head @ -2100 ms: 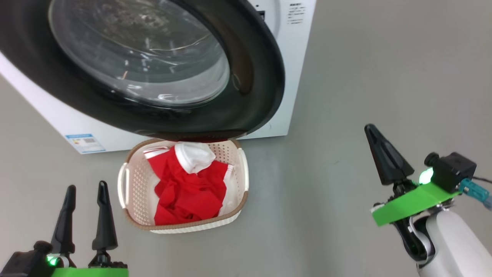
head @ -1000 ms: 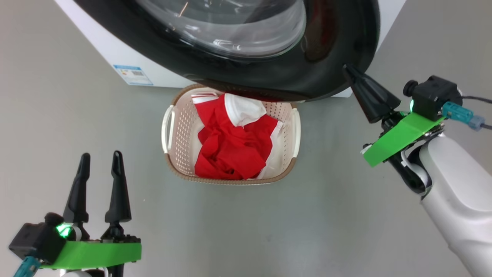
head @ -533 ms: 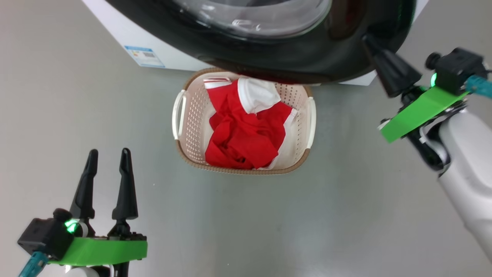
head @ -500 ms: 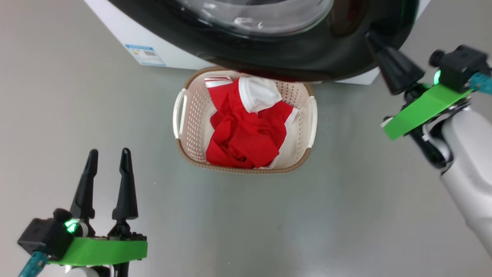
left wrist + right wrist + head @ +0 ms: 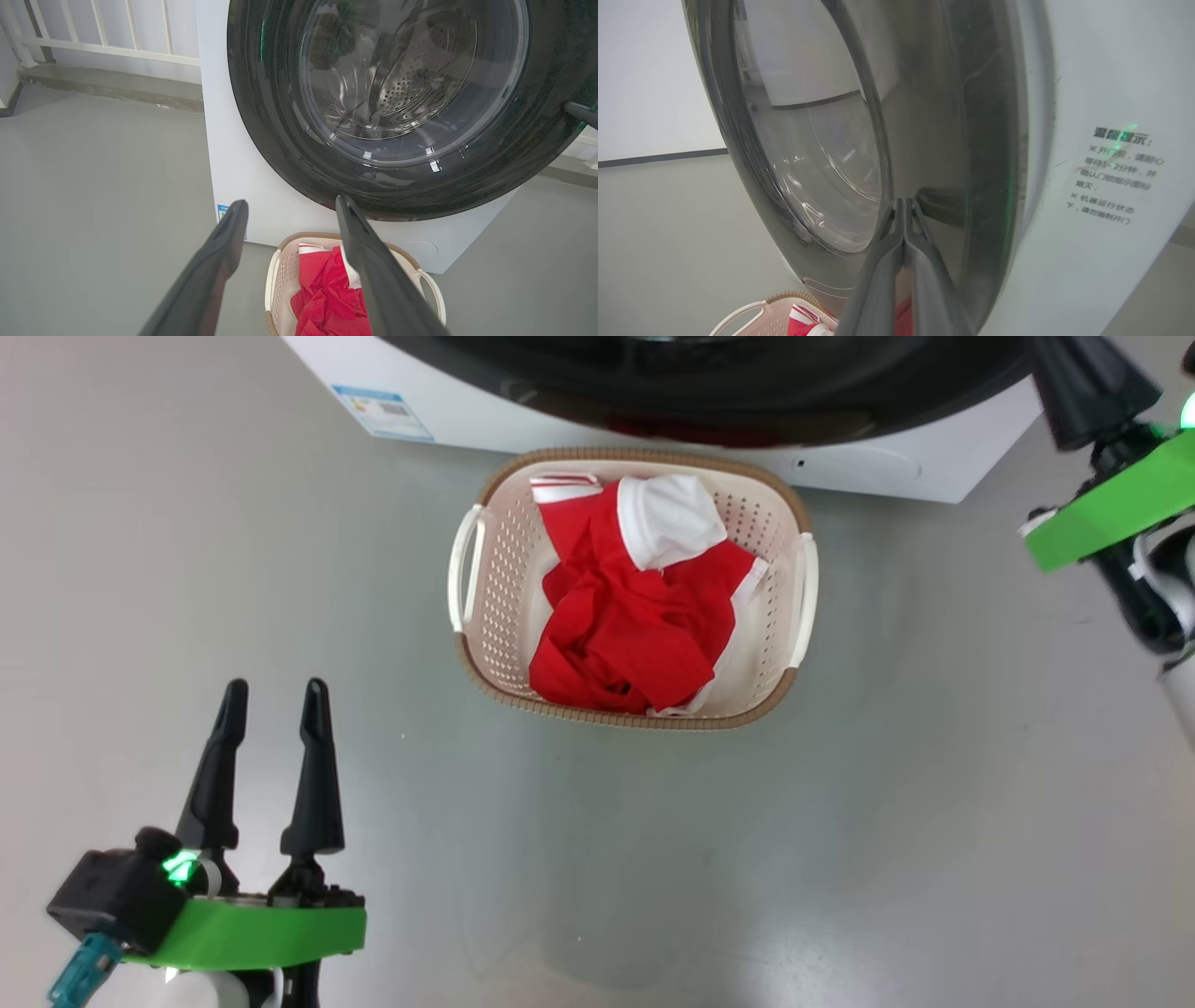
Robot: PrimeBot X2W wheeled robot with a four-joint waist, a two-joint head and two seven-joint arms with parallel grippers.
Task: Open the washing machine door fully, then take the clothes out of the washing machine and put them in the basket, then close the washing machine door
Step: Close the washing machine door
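- Your left gripper (image 5: 274,685) stands wide open and empty; the basket (image 5: 635,721) holding the clothes (image 5: 635,635) sits ahead, to its right.
- Your right gripper (image 5: 904,205) is pinched together, holding nothing, its tips at the washing machine door (image 5: 971,140).

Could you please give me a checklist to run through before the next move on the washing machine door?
1. Clothes lying in the basket: ok.
2. Right gripper shut, tips at the black ring of the washing machine door: ok.
3. Left gripper open, holding nothing, apart from the basket: ok.
4. Door fully latched: cannot tell.
5. No cloth caught at the door's edge: cannot tell.
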